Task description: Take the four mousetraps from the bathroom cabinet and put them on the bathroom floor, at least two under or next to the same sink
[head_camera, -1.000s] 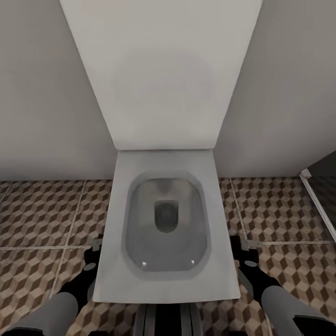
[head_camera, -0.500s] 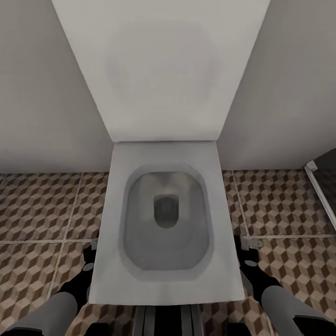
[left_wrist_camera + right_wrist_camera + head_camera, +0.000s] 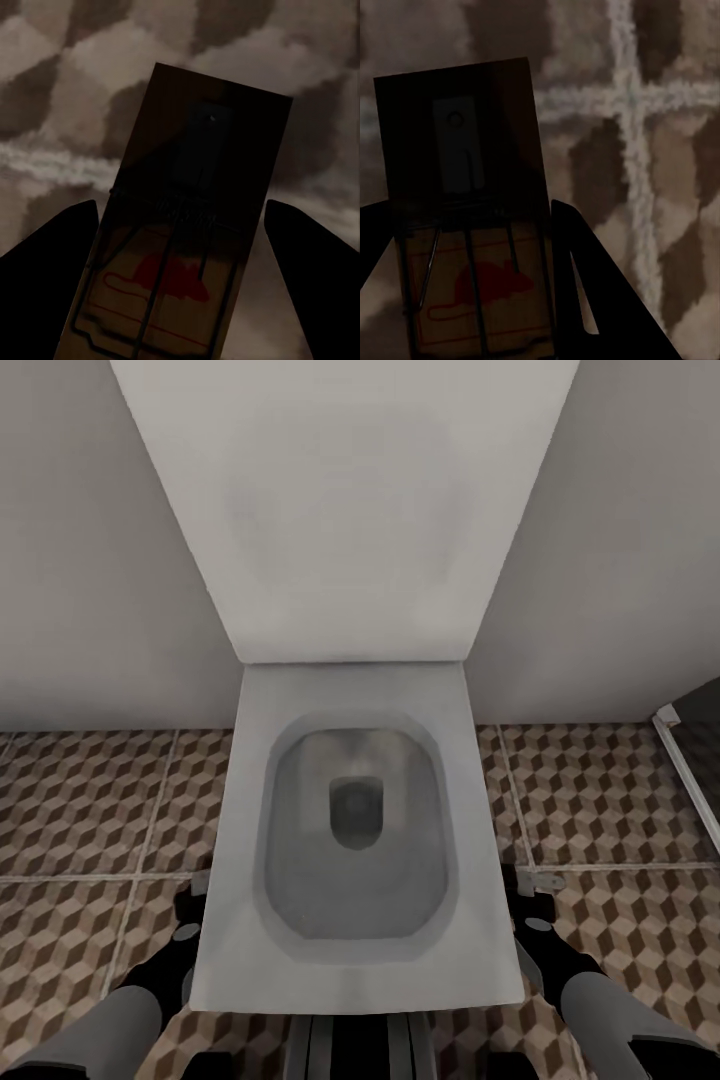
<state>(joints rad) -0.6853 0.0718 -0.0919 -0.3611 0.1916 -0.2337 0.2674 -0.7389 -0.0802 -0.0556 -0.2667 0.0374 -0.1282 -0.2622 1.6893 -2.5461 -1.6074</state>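
The robot is facing a white toilet that is filling the middle of the head view, with the cube-patterned bathroom floor showing at both lower corners and no sink or cabinet visible. The carrying step seems to be in hand.

In the left wrist view, the left gripper is holding one mousetrap between its two dark fingers, which are standing a little off the board's edges in the picture, so a firm pinch looks likely but is not certain. The board's long axis is running from lower centre to upper centre of that frame, red mouse mark at the lower end.

In the right wrist view, the right gripper is pinching a second mousetrap, fingers pressing both long edges; it is pointing toward the frame's top, red mark low.

The next move probably calls for turning away to find the sink before setting these down flat.
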